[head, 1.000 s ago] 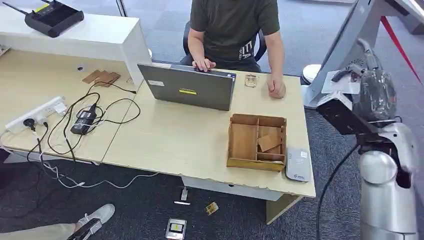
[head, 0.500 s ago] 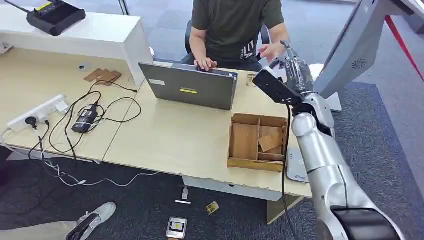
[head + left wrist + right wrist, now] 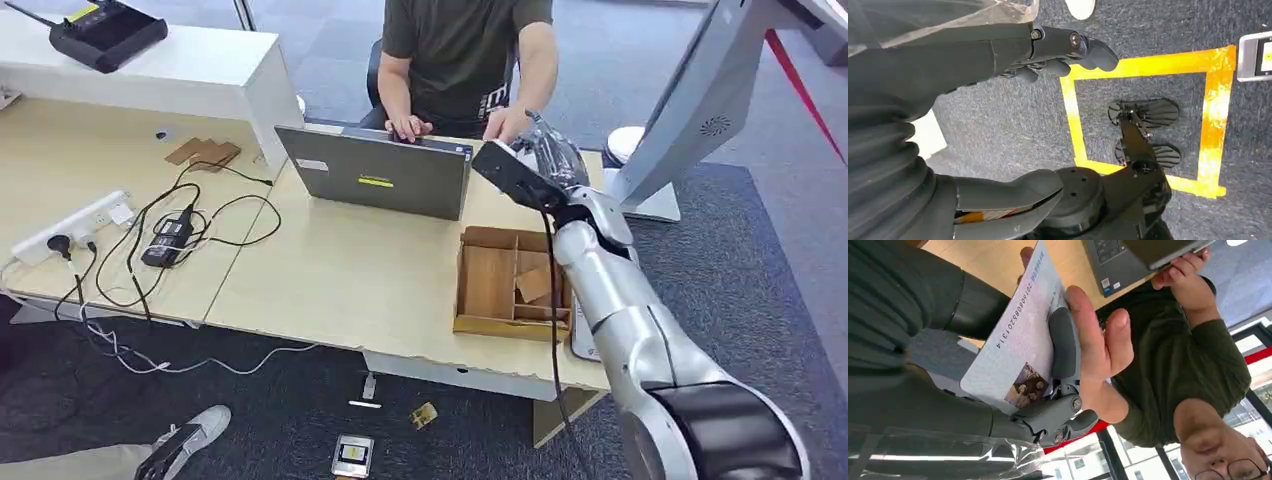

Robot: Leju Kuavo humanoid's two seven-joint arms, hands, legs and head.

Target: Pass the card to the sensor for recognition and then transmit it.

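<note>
The right hand (image 3: 1048,390) is up over the far right part of the desk (image 3: 360,280), just past the laptop (image 3: 378,180), and its fingers (image 3: 1064,347) are folded around the card (image 3: 1015,352), with the thumb behind it. So the card is gripped, standing on edge in the hand rather than lying flat. The seated person's hand (image 3: 1098,350) is right there too, its fingers laid against the robot's fingers and the card's edge. Robot and person are both touching the card at this moment.

The card itself is pale, almost white, with a line of printed digits along one long edge and a small brownish picture near one corner. In the head view the right hand (image 3: 548,160) sits at the far edge of the desk, meeting the person's hand (image 3: 505,125) beside the laptop. The wooden tray (image 3: 490,280) lies near the desk's right front corner, below the arm.

The left hand (image 3: 1048,47) hangs low over the dark carpet (image 3: 1013,125) with yellow tape (image 3: 1215,110) on it. Its fingers are loosely apart and hold nothing.
</note>
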